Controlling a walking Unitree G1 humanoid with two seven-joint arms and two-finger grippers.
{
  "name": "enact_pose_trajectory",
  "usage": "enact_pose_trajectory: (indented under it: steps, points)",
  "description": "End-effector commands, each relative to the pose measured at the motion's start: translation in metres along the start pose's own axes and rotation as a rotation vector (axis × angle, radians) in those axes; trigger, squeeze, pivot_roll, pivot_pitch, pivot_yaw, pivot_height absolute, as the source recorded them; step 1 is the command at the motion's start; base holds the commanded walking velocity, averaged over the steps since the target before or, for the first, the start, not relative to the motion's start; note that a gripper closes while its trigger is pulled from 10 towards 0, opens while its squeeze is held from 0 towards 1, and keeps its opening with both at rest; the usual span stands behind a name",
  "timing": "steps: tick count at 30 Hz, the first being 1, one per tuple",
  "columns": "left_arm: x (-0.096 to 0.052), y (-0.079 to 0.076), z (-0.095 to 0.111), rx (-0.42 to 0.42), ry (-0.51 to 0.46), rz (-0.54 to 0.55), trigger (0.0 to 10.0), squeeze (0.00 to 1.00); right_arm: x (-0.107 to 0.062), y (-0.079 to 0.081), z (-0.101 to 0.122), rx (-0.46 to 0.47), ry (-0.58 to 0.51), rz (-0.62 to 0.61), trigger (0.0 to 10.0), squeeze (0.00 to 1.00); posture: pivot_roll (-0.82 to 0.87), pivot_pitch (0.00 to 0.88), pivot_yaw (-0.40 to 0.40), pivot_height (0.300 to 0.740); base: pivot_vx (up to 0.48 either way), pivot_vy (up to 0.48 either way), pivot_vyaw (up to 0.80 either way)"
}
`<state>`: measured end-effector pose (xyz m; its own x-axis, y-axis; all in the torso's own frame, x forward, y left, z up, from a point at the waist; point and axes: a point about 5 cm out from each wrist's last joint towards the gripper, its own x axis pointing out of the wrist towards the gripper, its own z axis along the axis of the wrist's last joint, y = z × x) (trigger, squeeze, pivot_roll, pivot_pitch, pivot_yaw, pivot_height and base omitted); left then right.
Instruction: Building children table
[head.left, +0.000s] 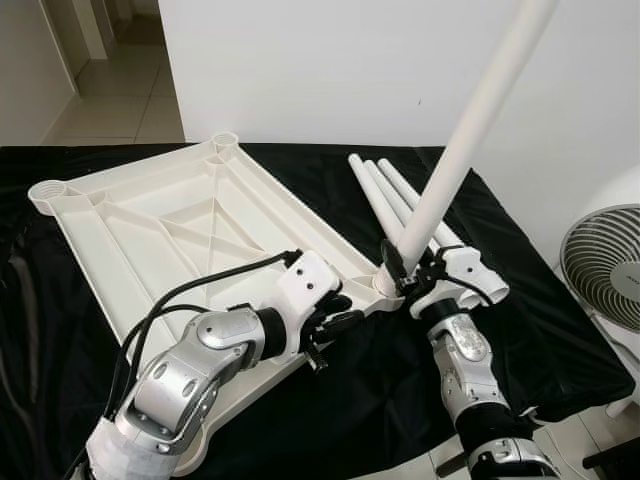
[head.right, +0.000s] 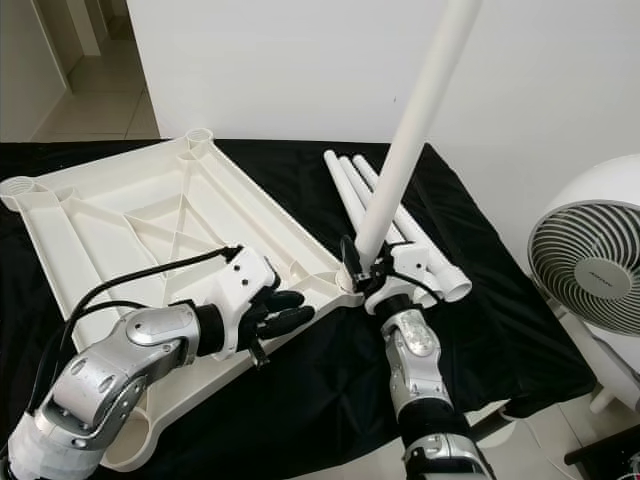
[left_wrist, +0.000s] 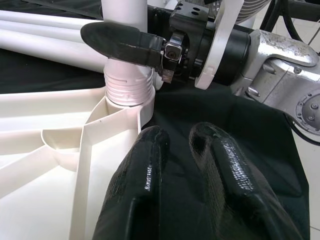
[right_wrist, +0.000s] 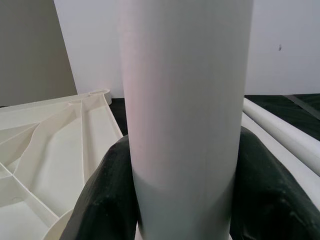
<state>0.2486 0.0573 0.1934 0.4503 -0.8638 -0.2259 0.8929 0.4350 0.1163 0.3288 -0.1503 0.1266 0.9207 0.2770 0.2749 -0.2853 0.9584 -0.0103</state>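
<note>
A white plastic table top (head.left: 180, 230) lies upside down on the black cloth, ribs up, with round leg sockets at its corners. A long white table leg (head.left: 460, 150) stands tilted in the near right corner socket (head.left: 384, 283), threaded end (left_wrist: 127, 89) seated in it. My right gripper (head.left: 408, 268) is shut on the leg just above the socket. My left gripper (head.left: 335, 328) rests at the table top's near edge, left of that socket, fingers (left_wrist: 145, 180) close together with nothing between them. Three more white legs (head.left: 385, 195) lie beyond the socket.
A black cloth (head.left: 560, 330) covers the work surface. A white fan (head.right: 595, 265) stands on the floor at the right. A white wall runs behind, with a doorway and tiled floor (head.left: 120, 100) at the back left. Bare cloth lies in front of the table top.
</note>
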Motion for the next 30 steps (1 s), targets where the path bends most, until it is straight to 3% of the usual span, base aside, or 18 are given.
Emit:
enact_pose_trajectory:
  steps: [1,3,7,10,16,20,30]
  points:
    - [-0.001,-0.002,0.001,0.009,0.001,0.014,10.0,0.00,-0.027,0.006,-0.046,0.045,0.261,-0.017,10.0,0.00,0.05,0.086,-0.028,0.740,0.000,0.000,0.00]
    - [-0.001,-0.002,0.001,0.009,0.001,0.014,10.0,0.00,-0.027,0.006,-0.046,0.045,0.261,-0.017,10.0,0.00,0.05,0.086,-0.028,0.740,0.000,0.000,0.00]
    - [-0.001,-0.003,0.001,0.008,-0.003,0.016,10.0,0.00,-0.023,0.001,-0.040,-0.030,0.254,-0.317,10.0,0.00,0.05,0.086,-0.035,0.740,0.000,0.000,0.00]
    - [-0.001,-0.003,0.002,0.007,-0.003,0.015,10.0,0.00,-0.021,-0.001,-0.039,-0.045,0.257,-0.372,10.0,0.00,0.05,0.086,-0.035,0.740,0.000,0.000,0.00]
    - [-0.001,-0.003,0.002,0.006,-0.003,0.016,10.0,0.00,-0.015,-0.003,-0.036,-0.058,0.256,-0.433,10.0,0.00,0.06,0.095,-0.033,0.740,0.000,0.000,0.00]
    - [-0.001,-0.003,0.002,0.006,-0.005,0.018,10.0,0.00,-0.004,0.004,-0.034,-0.044,0.268,-0.451,10.0,0.00,0.06,0.095,-0.033,0.740,0.000,0.000,0.00]
    - [-0.001,-0.003,0.003,0.004,-0.009,0.022,10.0,0.00,0.005,0.010,-0.030,-0.013,0.271,-0.492,10.0,0.00,0.06,0.100,-0.039,0.740,0.000,0.000,0.00]
